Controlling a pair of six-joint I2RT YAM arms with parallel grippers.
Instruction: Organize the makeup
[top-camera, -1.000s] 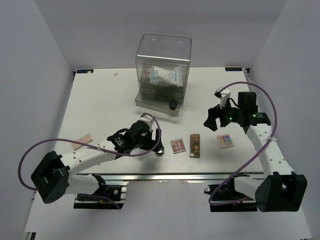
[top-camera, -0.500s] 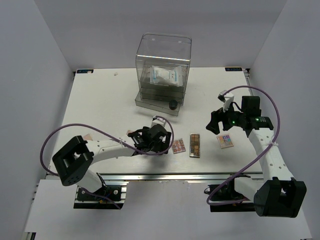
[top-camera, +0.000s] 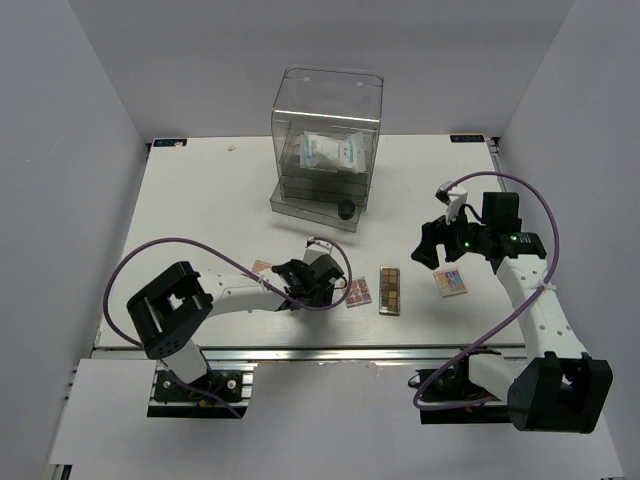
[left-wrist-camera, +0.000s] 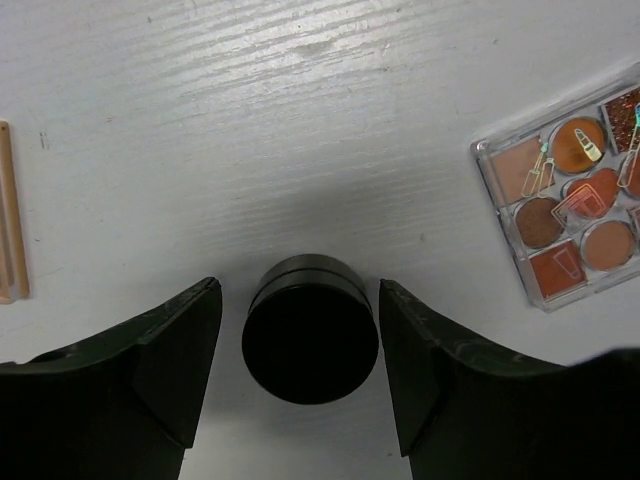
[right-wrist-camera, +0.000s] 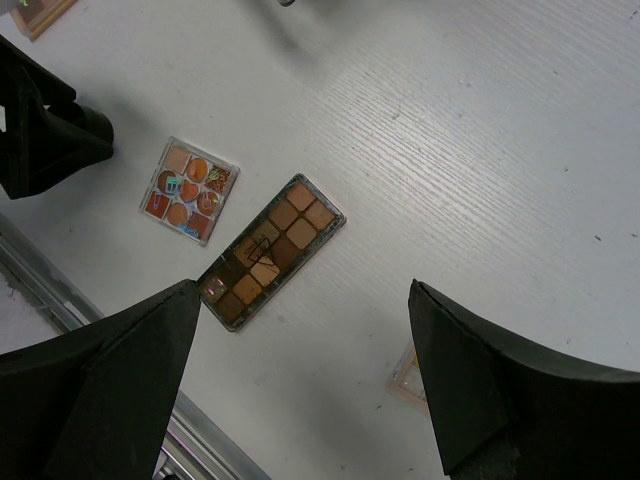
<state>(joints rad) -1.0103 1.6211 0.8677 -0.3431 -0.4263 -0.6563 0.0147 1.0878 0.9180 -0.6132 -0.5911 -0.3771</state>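
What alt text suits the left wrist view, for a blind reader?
A round black pot stands on the table between the open fingers of the left gripper, with a gap on each side. A palette of orange and brown pans lies at the right edge.

The left arm (top-camera: 235, 293) and the right arm (top-camera: 537, 305) are each built of rounded white links joined by blocky black joint housings (top-camera: 558, 392), and both stand on black mounts just in front of the silver rail (top-camera: 330, 355) at the near edge of the table (top-camera: 200, 200). A purple cable (top-camera: 160, 243) loops along each arm, and a small green light (top-camera: 463, 240) glows on the right wrist. The fingers (left-wrist-camera: 150, 385) are matte black, thick and wedge-shaped, with flat inner faces.
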